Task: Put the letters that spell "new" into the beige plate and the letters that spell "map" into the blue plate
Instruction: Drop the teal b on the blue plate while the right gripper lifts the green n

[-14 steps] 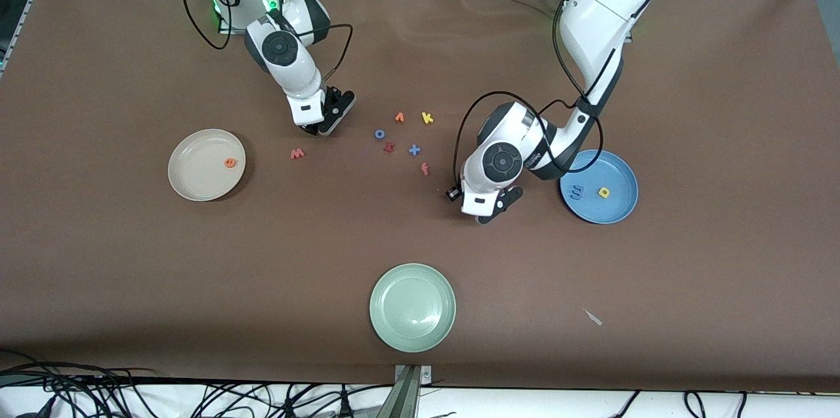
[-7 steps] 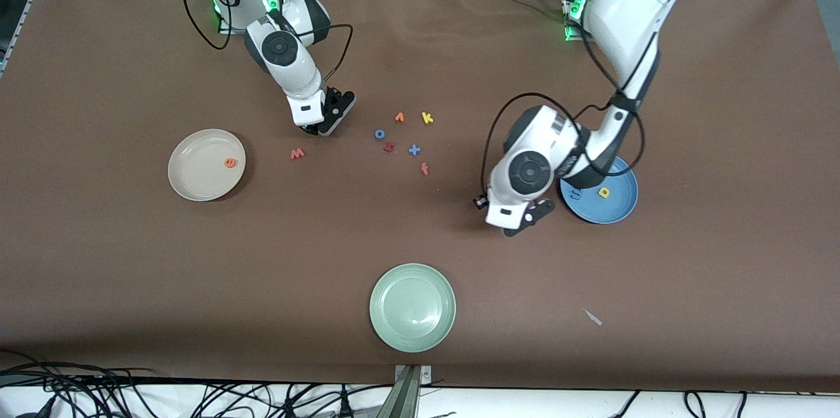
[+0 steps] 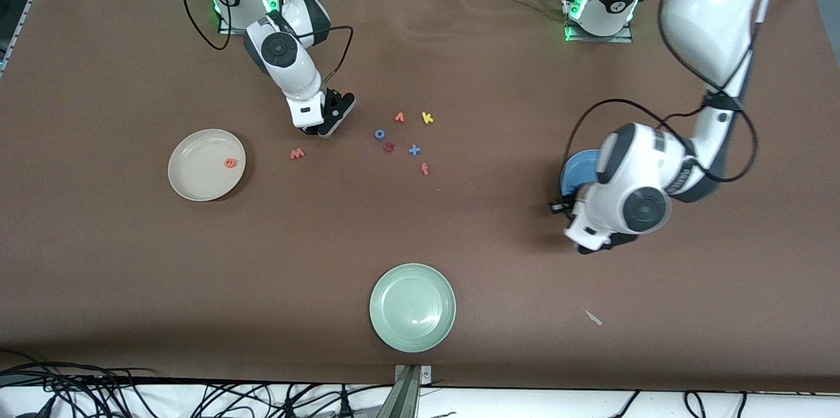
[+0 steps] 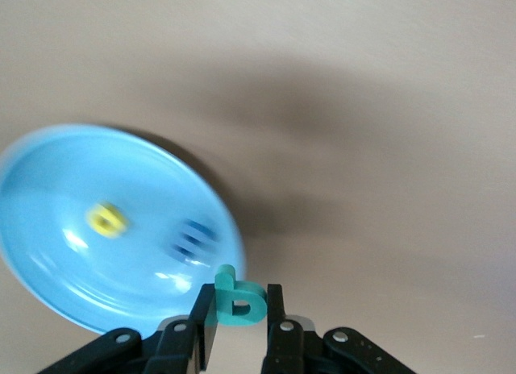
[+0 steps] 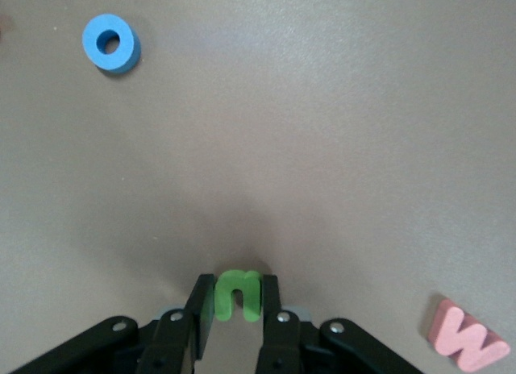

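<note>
Left gripper (image 4: 235, 319): jaws pinched on teal p (image 4: 236, 298), carried over blue plate (image 4: 48, 285) rim for release.
Right gripper (image 5: 236, 316): jaws clamped on green n (image 5: 239, 294) at counter level, bound for beige plate (image 3: 190, 175).

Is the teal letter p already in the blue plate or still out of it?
Out. The left gripper holds the teal p between its fingers, in the air beside the blue plate.
</note>
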Robot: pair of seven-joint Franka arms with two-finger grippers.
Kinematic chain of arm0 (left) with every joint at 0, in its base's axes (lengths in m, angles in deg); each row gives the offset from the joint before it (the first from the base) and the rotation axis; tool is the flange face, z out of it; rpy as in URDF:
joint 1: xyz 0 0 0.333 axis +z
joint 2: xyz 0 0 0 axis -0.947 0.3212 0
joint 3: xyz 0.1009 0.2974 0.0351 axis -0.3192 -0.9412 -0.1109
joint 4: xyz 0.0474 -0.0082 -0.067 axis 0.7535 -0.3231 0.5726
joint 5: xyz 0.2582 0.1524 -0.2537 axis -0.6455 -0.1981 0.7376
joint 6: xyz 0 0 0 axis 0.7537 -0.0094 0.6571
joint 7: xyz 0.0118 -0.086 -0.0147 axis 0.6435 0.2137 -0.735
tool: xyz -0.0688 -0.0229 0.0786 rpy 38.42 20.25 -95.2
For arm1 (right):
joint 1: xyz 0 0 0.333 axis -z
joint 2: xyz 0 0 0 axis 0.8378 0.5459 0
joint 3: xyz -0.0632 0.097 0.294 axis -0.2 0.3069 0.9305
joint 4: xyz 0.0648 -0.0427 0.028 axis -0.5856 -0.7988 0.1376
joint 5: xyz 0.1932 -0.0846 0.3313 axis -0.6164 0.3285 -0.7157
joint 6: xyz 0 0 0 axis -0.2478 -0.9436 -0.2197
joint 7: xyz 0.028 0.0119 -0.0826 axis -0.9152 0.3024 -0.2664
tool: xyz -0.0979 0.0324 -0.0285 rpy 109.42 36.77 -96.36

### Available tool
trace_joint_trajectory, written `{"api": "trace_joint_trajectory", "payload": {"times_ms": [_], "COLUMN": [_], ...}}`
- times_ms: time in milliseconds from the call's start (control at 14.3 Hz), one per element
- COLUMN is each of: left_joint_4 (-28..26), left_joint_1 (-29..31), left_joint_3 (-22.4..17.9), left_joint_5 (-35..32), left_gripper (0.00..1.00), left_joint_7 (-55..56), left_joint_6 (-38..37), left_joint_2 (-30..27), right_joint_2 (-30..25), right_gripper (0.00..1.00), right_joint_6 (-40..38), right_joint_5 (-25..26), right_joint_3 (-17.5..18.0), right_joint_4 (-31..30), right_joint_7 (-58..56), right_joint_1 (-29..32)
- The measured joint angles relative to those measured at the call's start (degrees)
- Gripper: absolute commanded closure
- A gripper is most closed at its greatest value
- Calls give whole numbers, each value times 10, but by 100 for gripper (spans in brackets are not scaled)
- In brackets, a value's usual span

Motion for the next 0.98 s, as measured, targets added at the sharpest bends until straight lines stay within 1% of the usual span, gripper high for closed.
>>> {"api": "trace_joint_trajectory", "payload": {"times_ms": [140, 350, 490, 700, 770, 840, 910, 980], "left_joint_4": [-6, -36, -55, -72, -74, -75, -76, -77], "left_joint_1": [35, 73, 78, 77, 77, 76, 75, 73], "left_joint_3": [0, 2, 3, 10, 10, 11, 12, 12], "left_joint_5": [0, 0, 0, 0, 0, 0, 0, 0], "left_gripper": [99, 98, 97, 91, 83, 63, 21, 0], "left_joint_7": [-77, -144, -155, -156, -158, -161, -164, -166], "left_joint_6": [-2, -1, -1, -1, -1, -1, -1, -1], "left_joint_2": [0, 0, 1, 8, 9, 10, 10, 11], "right_joint_2": [0, -1, -1, -1, -1, -1, -1, -1], "right_gripper": [79, 76, 76, 75, 75, 76, 77, 79], "right_joint_6": [-4, -6, -7, -7, -7, -7, -7, -7], "right_joint_5": [0, 0, 0, 0, 0, 0, 0, 0], "right_joint_3": [0, 0, -1, 0, -1, -1, -1, -1], "right_joint_4": [3, 3, 3, 3, 3, 3, 3, 3], "right_joint_7": [-1, -1, -1, -1, -1, -1, -1, -1], "right_joint_1": [0, 0, 0, 0, 0, 0, 0, 0]}}
